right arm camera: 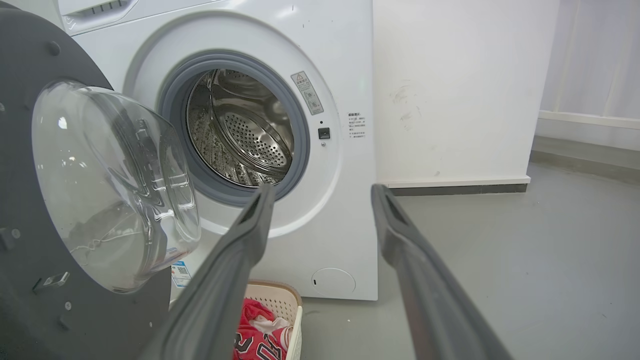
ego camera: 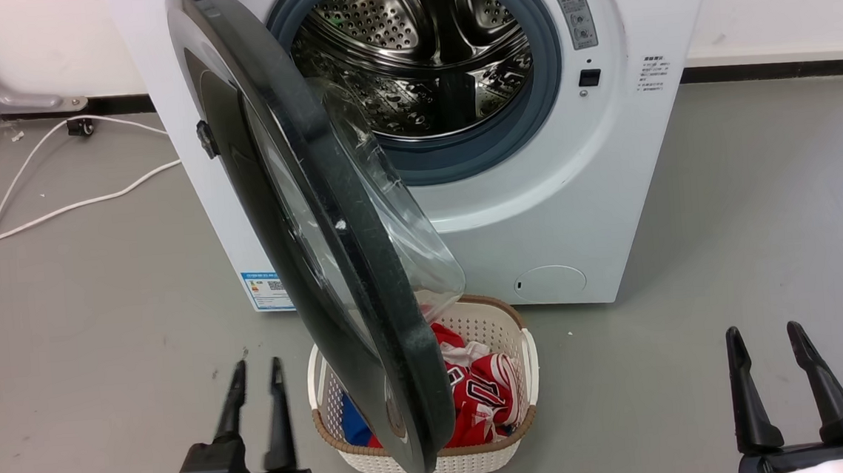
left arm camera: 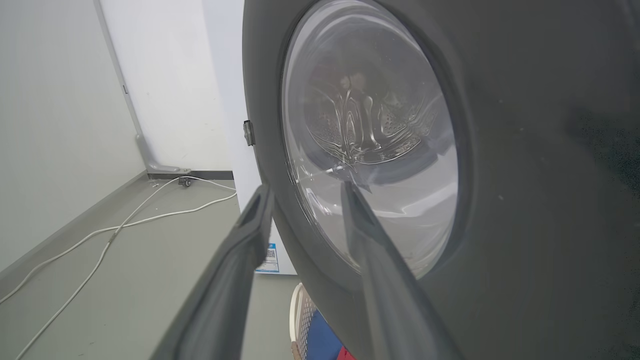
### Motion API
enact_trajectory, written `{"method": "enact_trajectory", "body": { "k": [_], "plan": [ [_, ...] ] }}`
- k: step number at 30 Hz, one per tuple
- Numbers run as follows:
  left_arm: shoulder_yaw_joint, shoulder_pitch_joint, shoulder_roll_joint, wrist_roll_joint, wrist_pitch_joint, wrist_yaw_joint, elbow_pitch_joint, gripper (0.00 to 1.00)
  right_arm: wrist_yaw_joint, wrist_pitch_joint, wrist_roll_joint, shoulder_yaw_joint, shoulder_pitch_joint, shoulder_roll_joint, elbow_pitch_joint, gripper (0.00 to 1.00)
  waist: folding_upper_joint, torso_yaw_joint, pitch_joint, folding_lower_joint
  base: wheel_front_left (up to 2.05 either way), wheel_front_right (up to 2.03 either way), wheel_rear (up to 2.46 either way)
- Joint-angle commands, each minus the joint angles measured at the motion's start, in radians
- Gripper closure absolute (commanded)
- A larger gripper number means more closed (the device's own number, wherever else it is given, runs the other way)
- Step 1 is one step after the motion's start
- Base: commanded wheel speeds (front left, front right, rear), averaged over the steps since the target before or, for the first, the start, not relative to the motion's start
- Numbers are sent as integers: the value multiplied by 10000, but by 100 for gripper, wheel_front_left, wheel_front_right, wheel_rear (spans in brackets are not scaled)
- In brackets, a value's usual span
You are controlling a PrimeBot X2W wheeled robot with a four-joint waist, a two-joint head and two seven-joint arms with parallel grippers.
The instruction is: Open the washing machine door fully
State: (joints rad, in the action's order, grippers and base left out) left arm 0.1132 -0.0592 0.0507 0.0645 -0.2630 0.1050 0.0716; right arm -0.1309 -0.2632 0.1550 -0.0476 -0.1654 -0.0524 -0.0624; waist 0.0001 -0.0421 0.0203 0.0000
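**Head view, with both wrist views.** The washing machine [ego camera: 612,201], a white front-loader, occupies the upper centre of the frame.

**Writing.**
- A grey warning sticker [ego camera: 575,15] with a red triangle sits at the upper right of the opening. Its print is too small to read.
- A block of small dark text [ego camera: 655,73] lies further right and is also illegible.
- A blue-edged label [ego camera: 269,289] with a QR code sits at the machine's lower left corner.

**Containers.**
- The steel drum [ego camera: 424,58] shows bare perforated walls inside a grey rubber ring [ego camera: 546,109].
- A white woven-pattern basket [ego camera: 482,461] stands on the floor at lower centre. It holds a red garment [ego camera: 484,395] with white numerals, not surely readable, and a blue cloth [ego camera: 357,428].

**Door.** The washing machine door [ego camera: 324,221] is hinged at the opening's left side and stands swung out, nearly edge-on to the head camera.
- Its rim runs from the upper left centre down to the lower centre, ending above the basket.
- The clear glass bowl bulges toward frame right, and the black outer face turns toward frame left.

**Claws.**
- The left claw [ego camera: 258,365], at lower left, has a narrow gap and grips nothing. In its wrist view the fingers point at the door's outer face, and contact cannot be judged.
- The right claw [ego camera: 762,330], at lower right, is spread wider and holds nothing.
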Motion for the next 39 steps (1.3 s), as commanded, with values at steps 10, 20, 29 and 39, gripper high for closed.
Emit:
{"method": "enact_trajectory", "body": {
  "k": [10,20,29,39],
  "plan": [
    [-686,853,-10,-179,-27,9,-1307,100,2,-20,60,29,93,41,-18,0,-1,-18,47,0,0,0,0],
    [282,2545,-10,-675,-26,-328,-3719,100,2,-20,4,81,172,41,-19,0,-1,-23,-16,0,0,0,0],
    [2655,3494,-6,-605,-26,-570,-4387,100,2,-20,-48,155,199,40,-53,0,-1,60,-134,0,0,0,0],
    [5106,3788,-7,-348,-26,-756,-3915,100,2,-20,-145,242,290,40,-74,0,-1,9,-277,0,0,0,0]
  ]
}}
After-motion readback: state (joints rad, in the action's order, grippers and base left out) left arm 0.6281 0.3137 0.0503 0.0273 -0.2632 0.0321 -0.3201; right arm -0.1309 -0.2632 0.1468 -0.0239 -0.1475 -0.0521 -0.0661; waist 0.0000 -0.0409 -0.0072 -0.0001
